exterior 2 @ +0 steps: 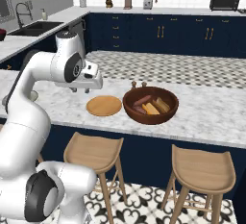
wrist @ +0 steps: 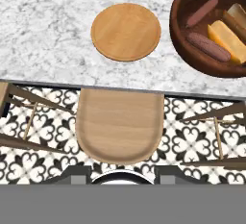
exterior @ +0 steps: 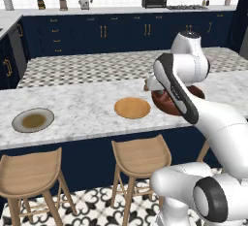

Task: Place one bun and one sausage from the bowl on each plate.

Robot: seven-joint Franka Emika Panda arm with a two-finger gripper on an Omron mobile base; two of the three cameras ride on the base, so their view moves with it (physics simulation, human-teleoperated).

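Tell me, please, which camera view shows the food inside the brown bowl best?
The hand view: it looks down into the bowl, showing two sausages and the buns clearly. The right base view shows the same bowl whole but smaller. In the left base view the arm hides most of the bowl.

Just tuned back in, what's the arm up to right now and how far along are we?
Nothing has been served yet. The orange plate and the grey plate both sit bare on the marble counter. The brown bowl, just beside the orange plate, holds the sausages and buns. The arm is raised near the counter's front edge with nothing seen in its hand, looking down at the orange plate, the bowl and a wooden stool.
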